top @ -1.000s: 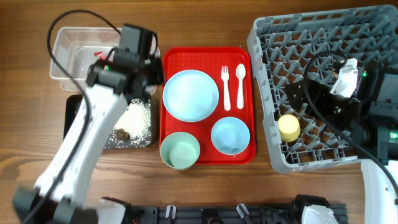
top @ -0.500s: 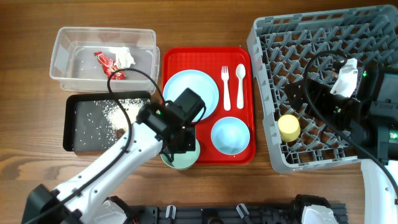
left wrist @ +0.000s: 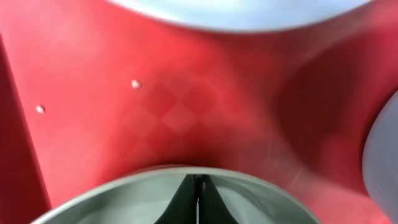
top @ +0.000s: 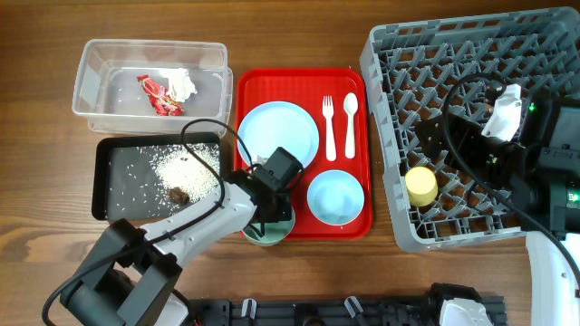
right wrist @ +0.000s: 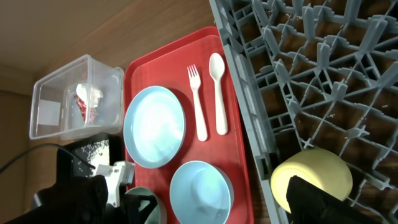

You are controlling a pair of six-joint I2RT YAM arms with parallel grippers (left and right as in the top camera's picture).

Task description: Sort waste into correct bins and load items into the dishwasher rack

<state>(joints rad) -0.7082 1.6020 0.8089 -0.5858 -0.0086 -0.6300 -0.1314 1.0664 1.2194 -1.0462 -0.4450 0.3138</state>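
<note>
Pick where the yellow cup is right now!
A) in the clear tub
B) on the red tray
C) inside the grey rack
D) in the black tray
C: the cup sits inside the rack, close to its left wall.

Looked like a robot lab bench staged as a cafeteria dish stn: wood-grain table (top: 299, 36) w/ left arm (top: 195, 226) & right arm (top: 553, 195) over it, black rail (top: 344, 311) along front edge, grey dishwasher rack (top: 385, 109), red serving tray (top: 358, 149) beside it.
</note>
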